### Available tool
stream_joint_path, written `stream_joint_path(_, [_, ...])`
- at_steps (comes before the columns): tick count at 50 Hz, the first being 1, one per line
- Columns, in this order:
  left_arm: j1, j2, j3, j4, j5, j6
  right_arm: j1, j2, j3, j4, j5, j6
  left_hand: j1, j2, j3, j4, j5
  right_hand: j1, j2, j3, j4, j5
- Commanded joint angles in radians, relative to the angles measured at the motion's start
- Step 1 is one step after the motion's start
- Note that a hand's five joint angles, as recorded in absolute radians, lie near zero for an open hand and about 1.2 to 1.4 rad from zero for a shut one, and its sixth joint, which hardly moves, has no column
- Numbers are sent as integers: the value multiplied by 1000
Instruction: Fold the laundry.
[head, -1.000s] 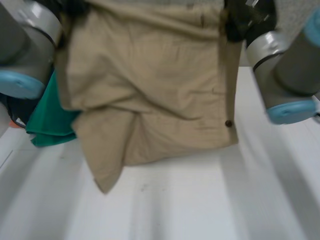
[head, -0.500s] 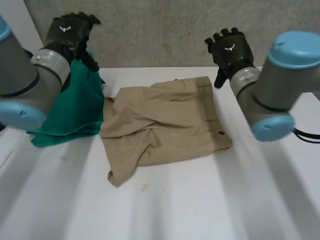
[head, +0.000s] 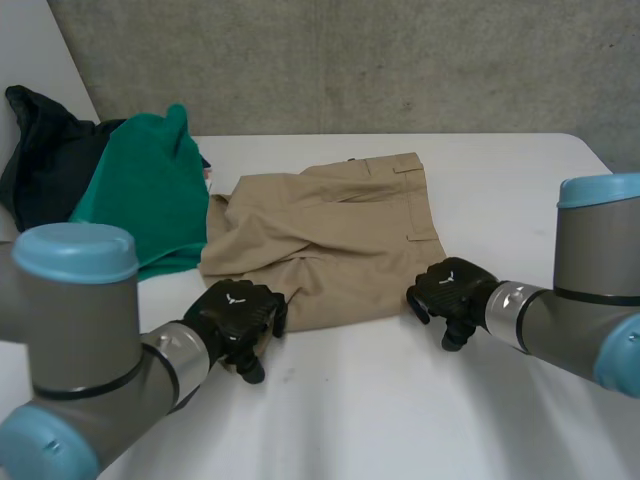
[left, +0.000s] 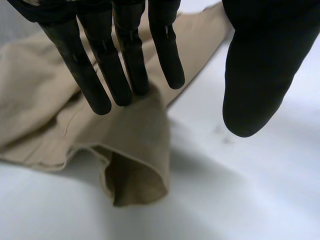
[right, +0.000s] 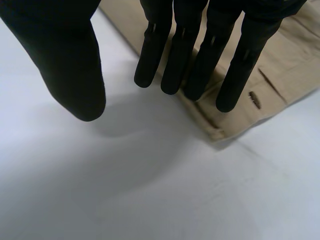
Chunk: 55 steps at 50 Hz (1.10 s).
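A pair of tan shorts (head: 330, 240) is laid out in the middle of the white table (head: 400, 420). Some folds and creases can be seen in the cloth. A green cloth (head: 140, 200) is heaped just beside the shorts, on the robot's left. A dark cloth (head: 40, 150) is piled behind the green one, at the far left end of the table. A grey wall (head: 350, 60) is seen behind the table.

The left hand (head: 238, 315) is held low at the near left corner of the shorts. In the left wrist view its fingers (left: 100, 75) are kept straight and close together over that corner. There the cloth is turned up and a small open pocket of cloth is made. The thumb (left: 255, 85) is held wide apart from the fingers, over the bare table. Nothing is gripped by this hand. It cannot be told if the fingertips are touching the cloth.

The right hand (head: 450, 295) is held low at the near right corner of the shorts. In the right wrist view its fingers (right: 200, 55) are stretched out straight over the edge of that corner, near a small buttonhole (right: 254, 99). Its thumb (right: 70, 65) is spread wide to the side, above the table. Nothing is held by this hand either.
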Motion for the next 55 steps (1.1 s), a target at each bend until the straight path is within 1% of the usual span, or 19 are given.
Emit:
stream_joint_path(1, [35, -140, 112, 25, -54, 6, -2, 100, -80, -185, 30, 36, 48, 48, 48, 46, 52, -40, -39, -39, -38, -41])
stream_joint_path(3, [52, -183, 150, 37, -69, 12, 0, 134, -109, -217, 42, 39, -28, -28, -28, -30, -24, -48, -47, -47, -47, -50])
stream_joint_path(11, [92, -240, 259, 75, -101, 88, 17, 192, -175, -248, 62, 60, -93, -93, -93, -95, -89, -86, -86, -85, -85, -88])
stream_joint_path(15, [95, -281, 316, 86, -106, 108, 32, 195, -187, -295, 75, 70, -81, -81, -82, -83, -77, -116, -115, -115, -114, -117])
stream_joint_path(18, [101, -318, 357, 84, -101, 118, 46, 189, -189, -327, 93, 76, -81, -81, -82, -83, -77, -236, -235, -235, -234, -237])
stream_joint_path(25, [102, -381, 423, 81, -91, 141, 63, 201, -201, -383, 113, 73, -72, -72, -73, -74, -69, -245, -244, -244, -243, -246])
stream_joint_path(31, [99, -438, 486, 100, -95, 194, 70, 263, -251, -435, 115, 70, 45, 45, 44, 43, 49, -242, -241, -241, -241, -243])
stream_joint_path(35, [96, -461, 523, 114, -95, 230, 72, 306, -294, -452, 121, 62, 206, 206, 206, 204, 210, -216, -215, -215, -214, -217])
stream_joint_path(36, [95, -470, 534, 118, -95, 237, 75, 321, -305, -456, 122, 59, 294, 294, 293, 292, 298, -192, -192, -191, -191, -194])
stream_joint_path(39, [93, -479, 549, 126, -94, 243, 76, 342, -327, -468, 125, 54, 388, 388, 388, 386, 392, -163, -162, -162, -161, -164])
stream_joint_path(41, [93, -490, 558, 130, -92, 247, 78, 365, -350, -487, 130, 53, 512, 511, 511, 510, 515, -104, -104, -103, -103, -106])
stream_joint_path(43, [95, -496, 564, 133, -95, 245, 79, 378, -362, -501, 135, 51, 620, 620, 619, 618, 624, -25, -25, -24, -24, -27])
stream_joint_path(44, [96, -498, 571, 129, -95, 245, 78, 387, -373, -513, 141, 56, 717, 716, 716, 715, 720, 71, 72, 72, 73, 70])
stream_joint_path(46, [99, -492, 574, 126, -98, 245, 76, 398, -383, -525, 148, 53, 726, 726, 725, 724, 730, 162, 163, 164, 164, 161])
stream_joint_path(47, [101, -487, 572, 123, -100, 242, 76, 399, -388, -528, 153, 51, 726, 726, 725, 724, 730, 265, 266, 266, 266, 263])
stream_joint_path(48, [101, -458, 569, 109, -106, 233, 76, 398, -397, -533, 162, 53, 726, 726, 725, 724, 730, 580, 581, 581, 582, 579])
stream_joint_path(51, [101, -398, 557, 69, -117, 211, 75, 372, -399, -525, 184, 62, 726, 726, 725, 724, 730, 583, 584, 584, 585, 582])
stream_joint_path(52, [99, -345, 551, 37, -118, 188, 72, 334, -390, -512, 196, 74, 726, 726, 725, 724, 730, 583, 584, 584, 585, 582])
stream_joint_path(55, [95, -251, 545, -17, -115, 142, 63, 249, -373, -466, 201, 97, 726, 726, 725, 724, 730, 583, 584, 584, 585, 582])
